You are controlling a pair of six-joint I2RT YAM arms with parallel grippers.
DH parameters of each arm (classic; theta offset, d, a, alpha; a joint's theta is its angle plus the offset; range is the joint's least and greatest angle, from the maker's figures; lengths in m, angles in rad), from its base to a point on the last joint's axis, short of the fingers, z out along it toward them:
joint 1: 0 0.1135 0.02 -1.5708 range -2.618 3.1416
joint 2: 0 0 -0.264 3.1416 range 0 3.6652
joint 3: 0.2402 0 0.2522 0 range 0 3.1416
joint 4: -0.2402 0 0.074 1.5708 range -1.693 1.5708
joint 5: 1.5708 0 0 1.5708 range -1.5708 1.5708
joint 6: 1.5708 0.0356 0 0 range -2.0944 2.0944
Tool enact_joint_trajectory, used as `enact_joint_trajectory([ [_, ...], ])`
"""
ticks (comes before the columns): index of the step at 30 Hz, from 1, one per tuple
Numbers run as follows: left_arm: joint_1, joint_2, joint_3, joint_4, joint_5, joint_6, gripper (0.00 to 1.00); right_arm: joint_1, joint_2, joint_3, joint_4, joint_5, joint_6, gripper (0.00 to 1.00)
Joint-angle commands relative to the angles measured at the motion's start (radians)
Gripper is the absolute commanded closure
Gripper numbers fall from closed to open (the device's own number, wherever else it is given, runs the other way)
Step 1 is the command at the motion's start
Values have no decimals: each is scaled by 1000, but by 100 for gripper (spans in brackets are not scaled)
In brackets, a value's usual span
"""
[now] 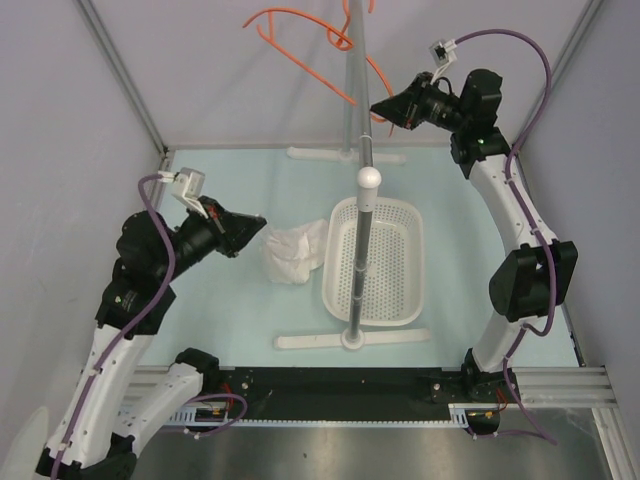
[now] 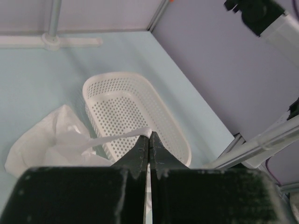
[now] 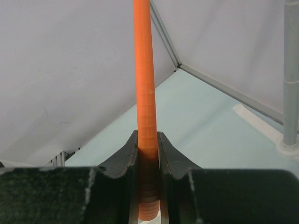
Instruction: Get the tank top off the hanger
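The white tank top (image 1: 292, 250) lies crumpled on the pale table, just left of the basket; it also shows in the left wrist view (image 2: 44, 142). My left gripper (image 1: 260, 226) is shut on a narrow strap (image 2: 119, 135) of the tank top, which stretches from the pile to my fingertips (image 2: 150, 136). The orange hanger (image 1: 300, 35) hangs high on the grey pole (image 1: 358, 120), bare of cloth. My right gripper (image 1: 377, 110) is shut on the hanger's right arm, seen as an orange bar (image 3: 144, 79) running up between the jaws (image 3: 147, 137).
A white perforated basket (image 1: 400, 290) sits mid-table under the pole, also in the left wrist view (image 2: 173, 135). The pole's white ball (image 1: 369, 178) and its white feet (image 1: 350, 341) stand front and back of the basket. Grey frame walls close in left and right.
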Motion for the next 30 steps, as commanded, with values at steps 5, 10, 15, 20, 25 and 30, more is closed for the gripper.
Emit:
enact_joint_trajectory([
  [5, -4, 69, 231, 53, 47, -51, 100, 2, -51, -71, 62, 25, 39, 93],
  [10, -4, 81, 294, 98, 42, -83, 100, 7, -106, -171, 92, 68, 59, 72],
  [15, -4, 118, 376, 111, 61, -108, 100, 8, -128, -172, 6, 103, 53, 33],
  [20, -4, 170, 484, 131, 82, -129, 100, 8, -198, -182, -197, 204, 22, 0],
  [25, -4, 230, 542, 229, 122, -194, 100, -7, -313, -247, -373, 351, -22, 0],
  [30, -8, 269, 553, 329, 145, -276, 100, -41, -476, -427, -415, 419, -45, 0],
])
